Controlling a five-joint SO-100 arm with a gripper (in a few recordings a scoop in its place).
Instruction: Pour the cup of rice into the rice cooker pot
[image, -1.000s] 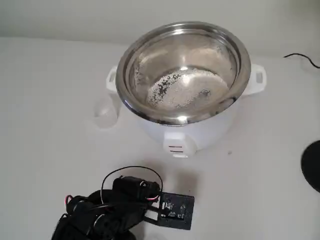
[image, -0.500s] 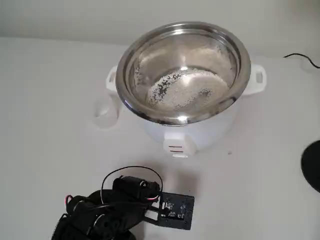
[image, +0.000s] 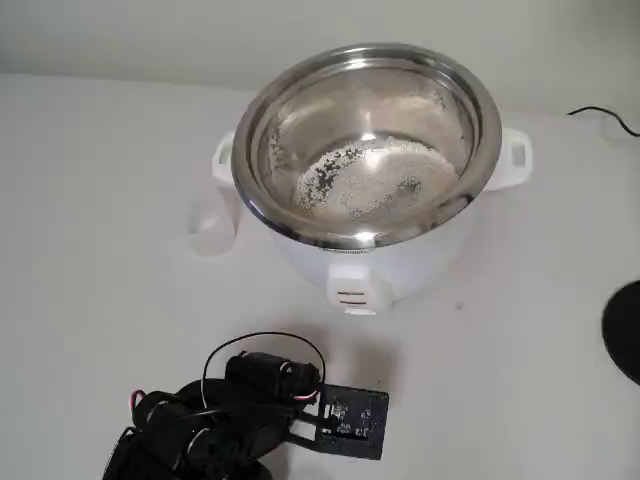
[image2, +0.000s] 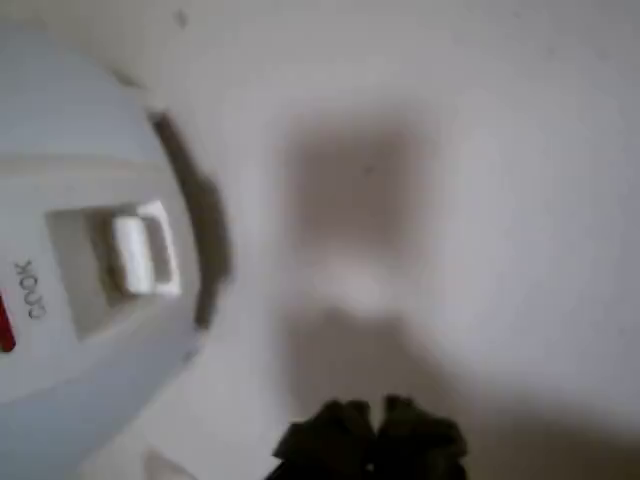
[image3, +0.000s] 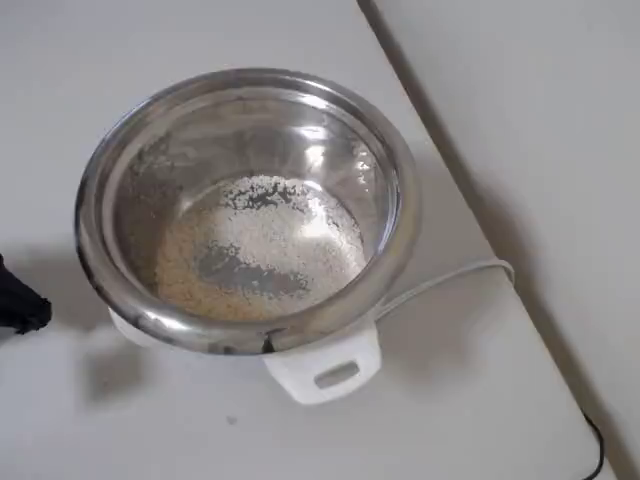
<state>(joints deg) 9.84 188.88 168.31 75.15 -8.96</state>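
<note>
The rice cooker pot is a shiny steel bowl in a white cooker body, standing mid-table. Rice lies in a thin pale layer on its bottom, as the overhead view also shows for the rice in the pot. The cup stands upright on the table just left of the cooker, free of any grip. My black arm is folded low at the front edge, well apart from both. In the blurred wrist view my gripper looks shut on nothing, with the cooker's front to its left.
A black cable lies at the back right and a dark round object sits at the right edge. In the overhead view a white cord leaves the cooker toward the table edge. Bare table lies between arm and cooker.
</note>
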